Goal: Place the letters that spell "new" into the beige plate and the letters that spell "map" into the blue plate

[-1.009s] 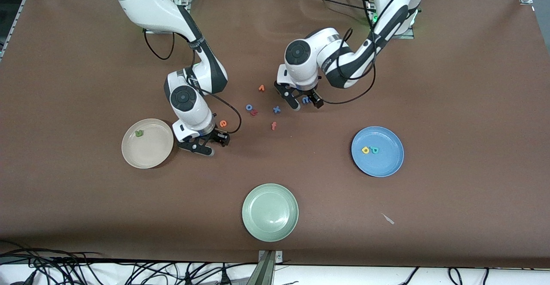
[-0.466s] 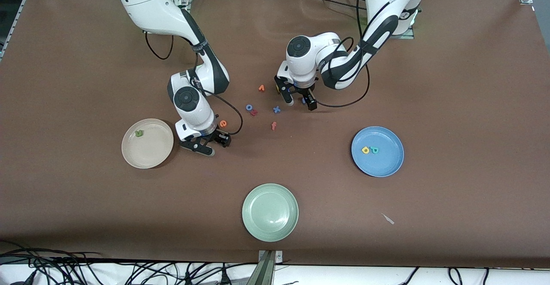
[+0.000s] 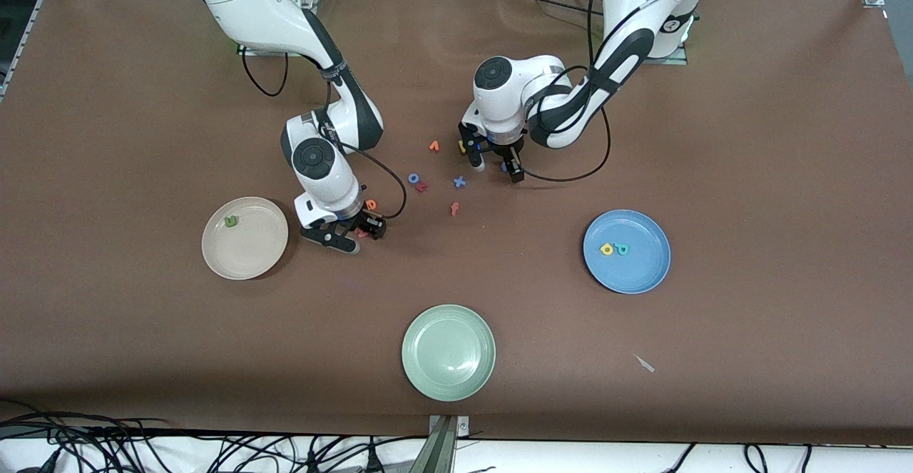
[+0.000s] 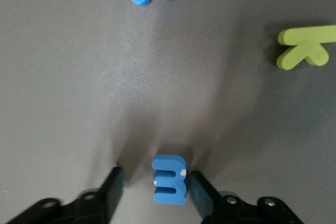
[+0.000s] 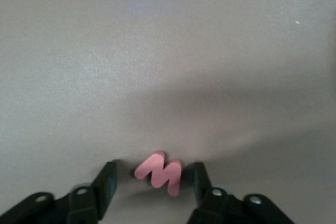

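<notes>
Blue m (image 4: 169, 179) half hidden under left gripper (image 3: 498, 168), right gripper (image 3: 354, 236) straddling w (image 5: 159, 172)

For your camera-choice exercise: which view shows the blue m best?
The left wrist view: the blue m sits unobstructed between the left gripper fingers. The front view mostly hides it under that gripper; the right wrist view misses it.

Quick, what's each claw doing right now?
Left gripper: open, straddling the blue m, not gripped.
Right gripper: open, straddling the salmon w, not gripped.
</notes>
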You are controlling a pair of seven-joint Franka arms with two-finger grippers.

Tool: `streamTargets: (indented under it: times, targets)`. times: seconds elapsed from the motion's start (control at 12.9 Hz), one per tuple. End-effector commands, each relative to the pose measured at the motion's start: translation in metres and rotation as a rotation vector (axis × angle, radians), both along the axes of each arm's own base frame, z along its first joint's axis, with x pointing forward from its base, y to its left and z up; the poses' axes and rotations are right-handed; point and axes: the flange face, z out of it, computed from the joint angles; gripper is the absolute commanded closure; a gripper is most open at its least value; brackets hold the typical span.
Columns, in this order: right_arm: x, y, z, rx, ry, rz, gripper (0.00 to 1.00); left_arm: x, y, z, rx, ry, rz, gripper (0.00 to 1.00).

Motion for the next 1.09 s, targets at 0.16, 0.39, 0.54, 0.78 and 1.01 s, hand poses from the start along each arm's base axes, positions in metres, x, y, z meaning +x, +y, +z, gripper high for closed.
streamTargets:
  times: [0.16,0.39,0.54,0.78,1.01]
  targets:
    - [-0.008,-0.005,0.006,0.008,0.001,0.005,0.46,0.006,-0.001,0.006,-0.002,-0.031,-0.054,1.00]
    - [-0.006,-0.008,0.002,0.007,-0.005,0.014,0.45,0.019,0.002,0.023,-0.004,-0.048,-0.091,1.00]
    - [-0.005,-0.009,0.002,0.009,-0.017,0.018,0.45,0.034,0.007,0.046,-0.011,-0.069,-0.108,1.00]
    - [-0.001,-0.010,-0.001,0.012,-0.035,0.019,0.45,0.101,0.057,0.077,-0.018,-0.022,-0.130,1.00]
    - [-0.002,-0.011,-0.005,0.011,-0.036,0.019,0.57,0.167,0.135,0.097,-0.024,0.038,-0.103,1.00]
